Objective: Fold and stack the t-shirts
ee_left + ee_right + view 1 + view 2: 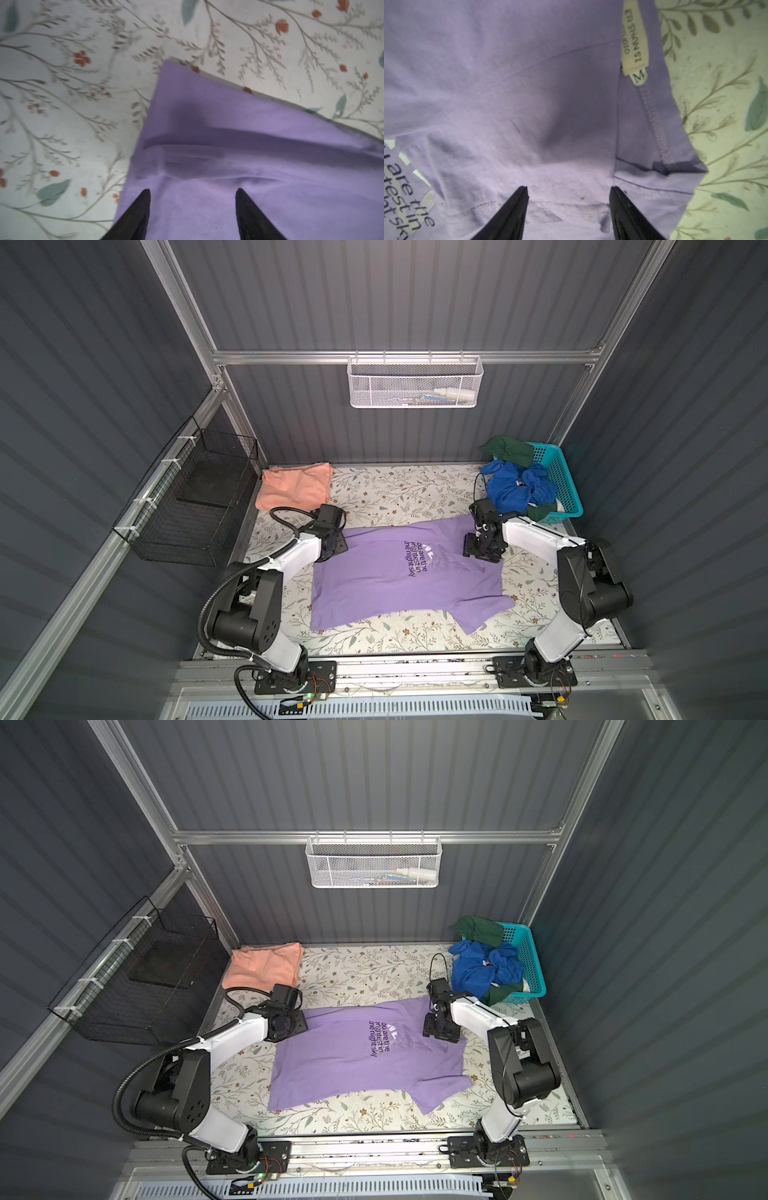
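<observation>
A lavender t-shirt (395,585) (357,1065) with dark purple lettering lies spread on the floral table, its far side folded over toward the middle. A salmon-orange t-shirt (295,487) (266,965) lies folded at the far left corner. My left gripper (337,548) (193,190) hovers open over the lavender shirt's far left corner (228,135), nothing between its fingers. My right gripper (478,552) (569,188) stands open above the folded fabric (508,83) beside the neck label (634,41), holding nothing.
A turquoise basket (559,479) at the far right holds crumpled blue (515,489) and green clothes. A black wire basket (195,497) hangs on the left wall and a white mesh basket (415,381) on the back rail. The floral table (395,493) shows between the shirts.
</observation>
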{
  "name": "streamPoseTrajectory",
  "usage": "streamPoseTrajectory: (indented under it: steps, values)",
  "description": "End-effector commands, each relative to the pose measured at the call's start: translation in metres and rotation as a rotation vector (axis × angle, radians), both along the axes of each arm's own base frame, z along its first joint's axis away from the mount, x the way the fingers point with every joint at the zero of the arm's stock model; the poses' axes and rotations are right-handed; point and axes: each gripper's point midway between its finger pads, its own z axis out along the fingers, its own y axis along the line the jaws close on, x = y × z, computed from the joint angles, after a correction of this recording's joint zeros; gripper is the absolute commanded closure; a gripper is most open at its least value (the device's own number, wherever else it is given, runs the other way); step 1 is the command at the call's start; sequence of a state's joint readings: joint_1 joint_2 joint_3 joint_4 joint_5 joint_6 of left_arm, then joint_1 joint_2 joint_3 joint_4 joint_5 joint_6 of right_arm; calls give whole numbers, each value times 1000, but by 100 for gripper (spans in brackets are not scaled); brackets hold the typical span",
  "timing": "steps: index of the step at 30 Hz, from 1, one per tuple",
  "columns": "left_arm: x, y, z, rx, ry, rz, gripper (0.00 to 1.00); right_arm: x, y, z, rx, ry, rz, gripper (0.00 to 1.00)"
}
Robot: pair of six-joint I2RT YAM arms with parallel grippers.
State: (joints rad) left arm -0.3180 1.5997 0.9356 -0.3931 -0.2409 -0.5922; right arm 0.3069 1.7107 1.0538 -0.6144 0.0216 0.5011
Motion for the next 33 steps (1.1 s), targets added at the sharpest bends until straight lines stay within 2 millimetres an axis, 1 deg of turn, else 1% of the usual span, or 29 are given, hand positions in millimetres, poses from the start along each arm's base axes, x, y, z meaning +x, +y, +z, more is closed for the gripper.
streamPoseTrajectory:
  steps: [1, 4, 7, 11, 16, 18, 19, 20, 22, 26, 29, 31, 33]
  values:
    - [10, -18, -11, -50, 28, -25, 34, 6, 7, -1, 20, 2, -25, 35]
    - [19, -30, -25, -63, 60, -61, 35, 8, 8, -8, 21, 13, -32, 35]
    - [29, -35, -38, -52, 88, -87, 35, 10, 10, -15, 26, 28, -33, 36]
    - [50, -41, -50, -26, 101, -117, 36, 12, 10, -22, 23, 43, -39, 36]
    - [80, -45, -61, 28, 110, -141, 36, 19, 9, -26, 39, 47, -56, 37]
    - [92, -48, -60, 39, 101, -152, 36, 22, 7, -26, 46, 52, -73, 37]
    - [94, -48, -59, 43, 102, -156, 36, 22, 5, -25, 45, 52, -80, 38]
    - [95, -47, -56, 50, 100, -162, 36, 21, 4, -23, 40, 53, -85, 38]
    - [99, -49, -38, 40, 49, -166, 35, 14, 0, -18, 37, 45, -96, 38]
    - [93, -44, -6, 48, -6, -174, 23, -9, -3, -11, 60, 42, -137, 37]
    - [82, -37, 13, 63, -35, -169, 18, -23, -5, -2, 55, 30, -152, 36]
    - [73, -31, 24, 69, -55, -163, 13, -28, -8, 8, 50, 10, -159, 34]
    - [62, -24, 34, 81, -72, -151, 9, -31, -12, 19, 39, -12, -161, 30]
